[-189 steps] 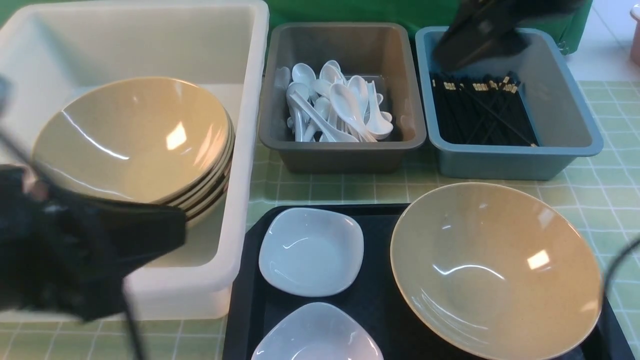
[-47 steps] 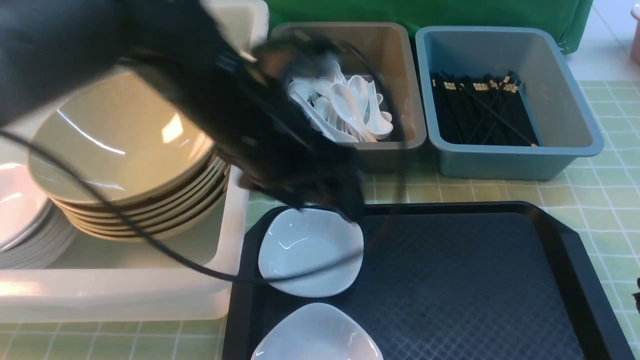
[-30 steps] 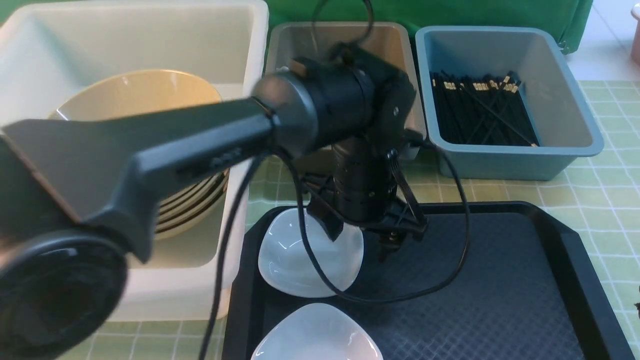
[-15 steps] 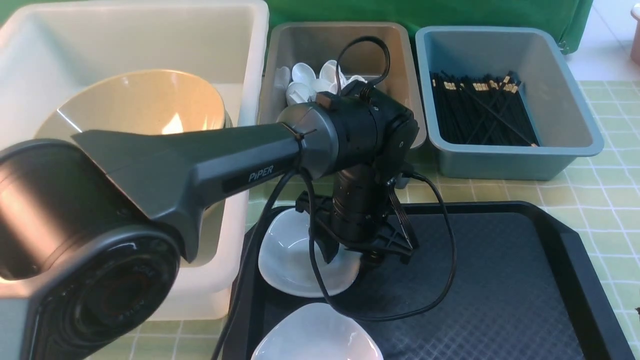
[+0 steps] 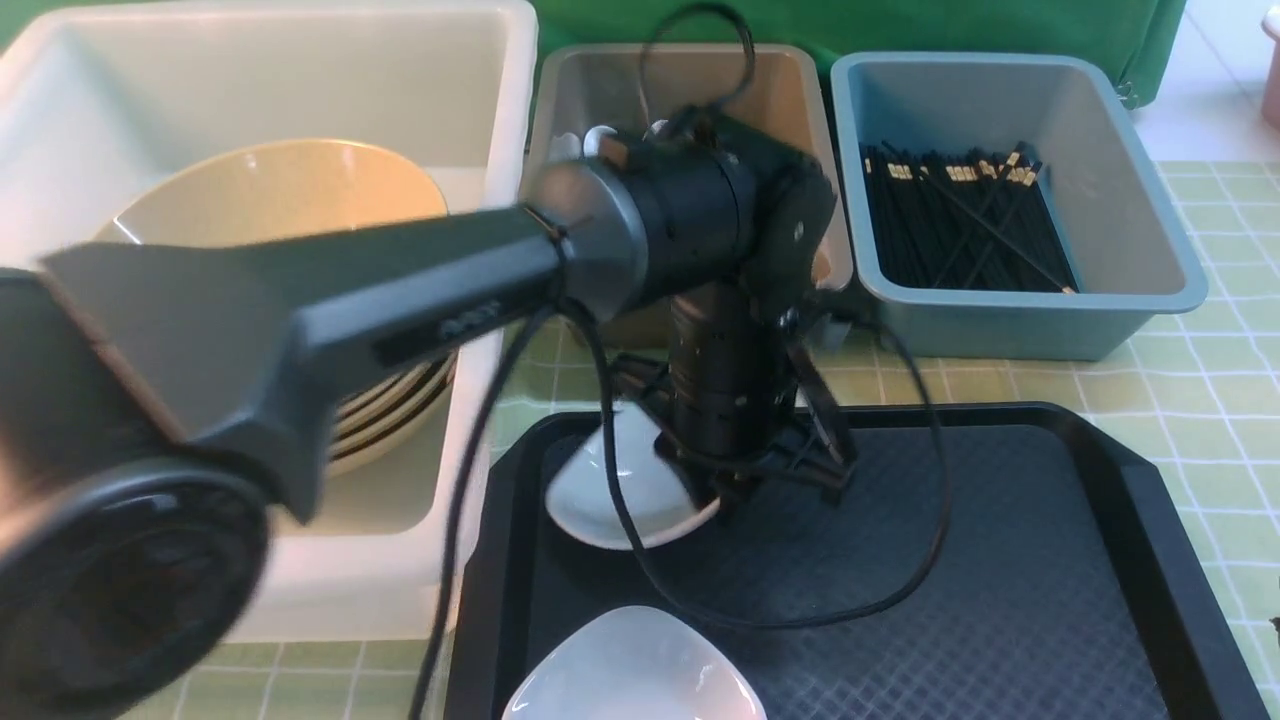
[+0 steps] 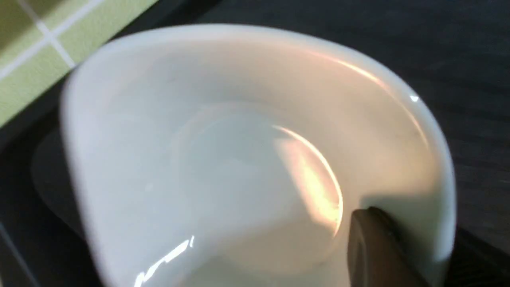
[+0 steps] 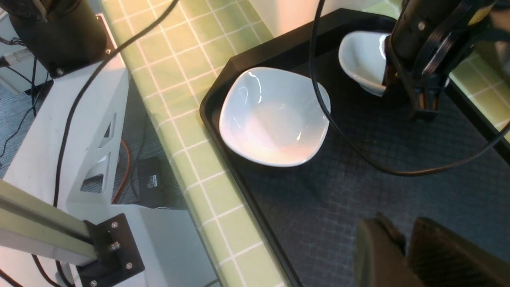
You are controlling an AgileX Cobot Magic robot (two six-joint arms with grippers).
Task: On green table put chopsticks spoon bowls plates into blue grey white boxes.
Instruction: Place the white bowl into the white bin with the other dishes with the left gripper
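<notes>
A small white plate (image 5: pixel 620 485) hangs tilted over the black tray's far left corner, with my left gripper (image 5: pixel 730 500) shut on its right rim. In the left wrist view one finger (image 6: pixel 374 247) presses inside the plate (image 6: pixel 223 159); the other finger is hidden under the rim. A second plate (image 5: pixel 635 665) lies flat at the tray's near edge. Tan bowls (image 5: pixel 280 200) are stacked in the white box (image 5: pixel 500 60). Black chopsticks (image 5: pixel 960 225) fill the blue box (image 5: pixel 1150 270). My arm hides most of the spoons (image 5: pixel 597 140) in the grey box (image 5: pixel 780 80). My right gripper (image 7: pixel 406 235) hovers over the tray, fingers nearly together and empty.
The black textured tray (image 5: pixel 1000 560) covers the near middle of the green table (image 5: pixel 1220 390). My left arm (image 5: pixel 400 290) crosses in front of the white and grey boxes, its cable looping over the tray. The table's near edge and a metal frame (image 7: pixel 99 119) show in the right wrist view.
My left gripper has shut on the far plate's rim. The plate has tipped up off the tray and shifted slightly toward the boxes. The right gripper has moved sideways and nearly closed.
</notes>
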